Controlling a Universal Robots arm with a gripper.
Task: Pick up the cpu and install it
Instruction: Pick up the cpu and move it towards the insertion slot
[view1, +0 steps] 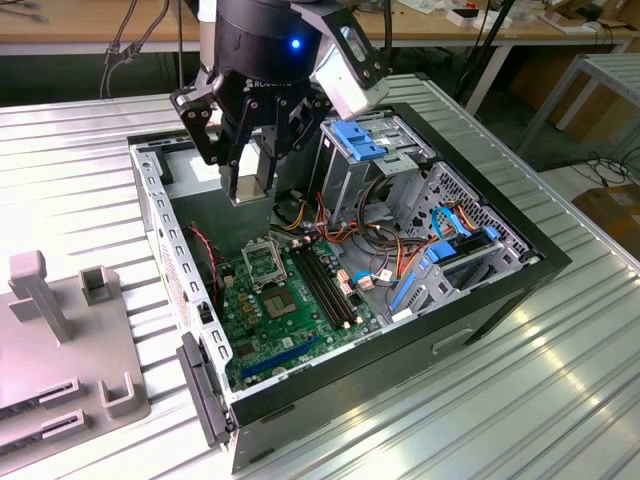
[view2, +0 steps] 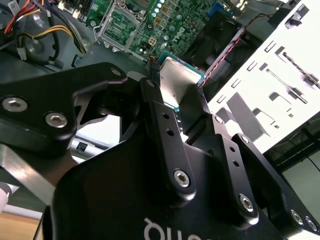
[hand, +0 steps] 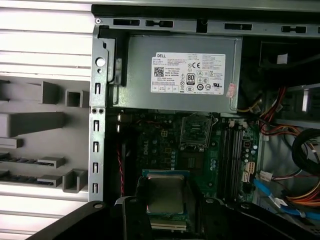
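Ribbed white bench underneath, workshop tables behind, and an open computer case lying on its side. Over it hangs the tool, and it's clamped on the cpu: in the second wrist view two black fingers pinch opposite edges, silver lid showing, a sliver of green rim at the sides. The first wrist view shows the cpu in the air above the motherboard, well apart from the socket.

How will it handle? I'd call it light and stiff, a thin plate that won't flex. But that smooth metal lid looks slippery, and the contact face is likely delicate. So the edges are the place to hold, and that's where the grip sits. With so little rim in the grip, I reckon a tilt or a knock could shift it.

Now the case. The motherboard lies on the floor of it, and the socket looks unfilled from here. The long black memory slots sit just beside the socket. A grey power supply fills one end, and a drive cage with blue latches stands at the exterior view's right, with cables spilling below it. Outside the case, at the exterior view's left, sits a grey fixture tray.
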